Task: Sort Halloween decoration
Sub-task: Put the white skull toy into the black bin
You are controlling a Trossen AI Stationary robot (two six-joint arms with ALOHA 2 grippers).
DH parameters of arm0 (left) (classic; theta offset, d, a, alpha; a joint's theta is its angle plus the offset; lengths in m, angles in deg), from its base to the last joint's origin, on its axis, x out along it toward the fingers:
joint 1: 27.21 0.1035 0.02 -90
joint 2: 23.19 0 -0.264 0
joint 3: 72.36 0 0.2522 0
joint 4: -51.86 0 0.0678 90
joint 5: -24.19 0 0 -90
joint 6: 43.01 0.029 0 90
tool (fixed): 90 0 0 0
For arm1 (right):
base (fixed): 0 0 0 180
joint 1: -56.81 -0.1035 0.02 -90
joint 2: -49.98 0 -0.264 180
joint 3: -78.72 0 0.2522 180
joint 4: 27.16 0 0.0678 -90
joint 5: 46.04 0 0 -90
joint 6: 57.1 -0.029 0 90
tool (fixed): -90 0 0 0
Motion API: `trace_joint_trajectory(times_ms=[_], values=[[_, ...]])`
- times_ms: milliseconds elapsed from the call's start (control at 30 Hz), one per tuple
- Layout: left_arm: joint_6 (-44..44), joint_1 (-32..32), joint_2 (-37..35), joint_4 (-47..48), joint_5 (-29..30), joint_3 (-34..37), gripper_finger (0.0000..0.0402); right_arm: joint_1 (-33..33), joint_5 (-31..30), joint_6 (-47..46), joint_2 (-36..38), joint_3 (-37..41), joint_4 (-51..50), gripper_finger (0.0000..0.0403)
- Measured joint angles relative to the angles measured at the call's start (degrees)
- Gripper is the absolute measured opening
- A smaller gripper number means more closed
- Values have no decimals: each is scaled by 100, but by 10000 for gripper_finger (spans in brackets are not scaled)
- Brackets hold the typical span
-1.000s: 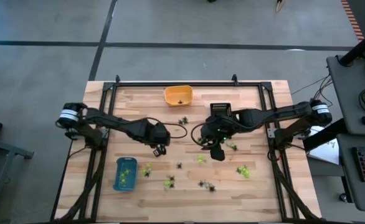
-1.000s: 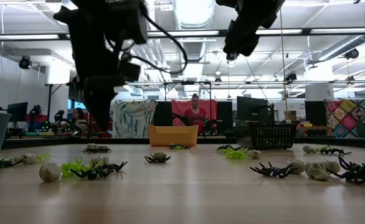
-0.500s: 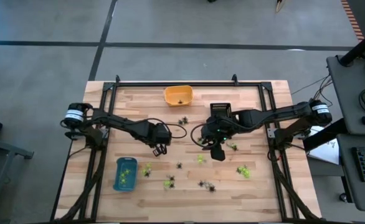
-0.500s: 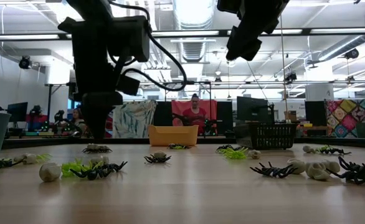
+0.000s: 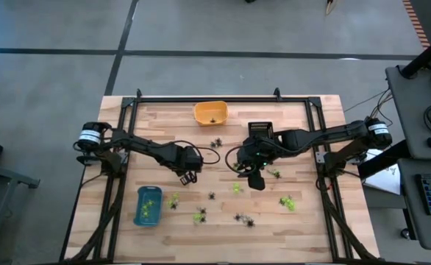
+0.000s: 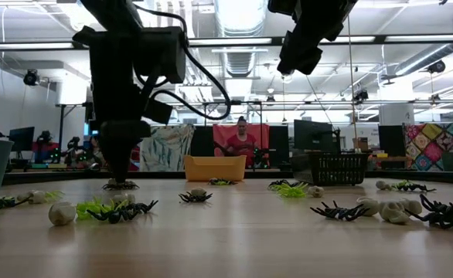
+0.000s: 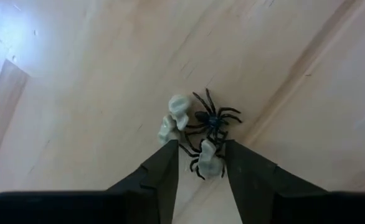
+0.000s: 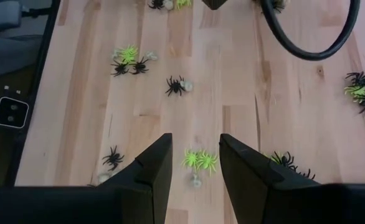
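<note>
Wooden tabletop (image 5: 286,124) takes up the lower middle of the high view, with the Halloween decoration (image 5: 242,218) strewn mostly across its near half. The left gripper (image 5: 187,177) is low at left-centre; the right gripper (image 5: 255,181) hangs above the middle. A blue tray (image 5: 147,205) sits near-left, an orange tray (image 5: 210,112) far-centre.

Low view: the left gripper (image 6: 119,171) reaches down onto a small trinket cluster (image 6: 120,184).

Left wrist view: its fingers (image 7: 162,171) stand parted, straddling a black spider (image 7: 212,118) and whitish pieces (image 7: 173,117), apparently lined up to pinch one.

Right wrist view: the right gripper (image 8: 195,163) is open and empty, poised high over a lime-green spider (image 8: 199,160), likely its next pick.
</note>
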Motion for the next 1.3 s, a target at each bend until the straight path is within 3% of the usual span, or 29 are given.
trace_joint_trajectory(times_ms=[533, 1100, 1300], values=[[9, -2, 120, -35, -2, -1, 79, 0, -10, -14, -2, 0, 0, 123], [50, -9, 118, -22, -79, -1, 73, 0, -10, -55, -2, 0, 3, 123], [48, -9, 116, -22, -73, -1, 27, 0, -10, -55, -2, 0, 3, 123]])
